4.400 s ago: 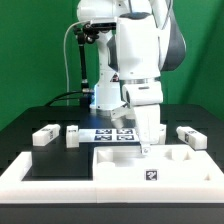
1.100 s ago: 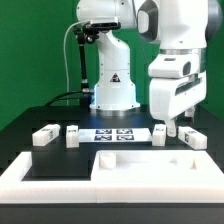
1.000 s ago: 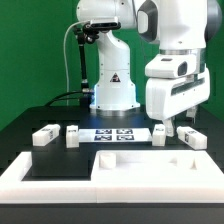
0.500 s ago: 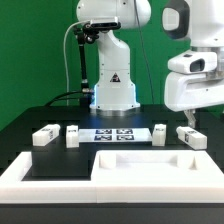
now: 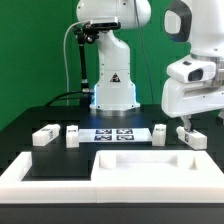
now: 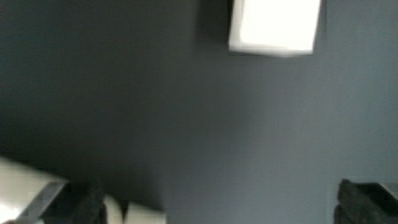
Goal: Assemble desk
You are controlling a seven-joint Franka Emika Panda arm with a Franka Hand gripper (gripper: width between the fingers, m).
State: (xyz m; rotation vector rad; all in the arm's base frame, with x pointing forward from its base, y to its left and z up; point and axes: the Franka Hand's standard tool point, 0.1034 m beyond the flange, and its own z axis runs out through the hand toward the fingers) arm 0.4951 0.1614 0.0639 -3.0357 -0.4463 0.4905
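The desk's wide white slab [image 5: 150,166] lies flat at the front of the black table. Four small white leg blocks lie in a row behind it: two on the exterior view's left [image 5: 44,136] [image 5: 72,136] and two on its right [image 5: 160,135] [image 5: 192,136]. My gripper [image 5: 184,123] hangs open and empty just above the rightmost leg block, not touching it. In the wrist view one white leg block [image 6: 276,25] lies on the dark table ahead of my open gripper [image 6: 222,205]. Both dark fingertips [image 6: 370,198] stand wide apart.
The marker board [image 5: 118,133] lies between the inner leg blocks. A long white raised rim [image 5: 40,172] borders the table's front and the exterior view's left. A blurred white piece [image 6: 139,210] shows beside one finger in the wrist view.
The arm has swung from over the slab's middle to the exterior view's right and lifted. It now hovers above the rightmost leg block. Only the slab has moved, toward the table's front.
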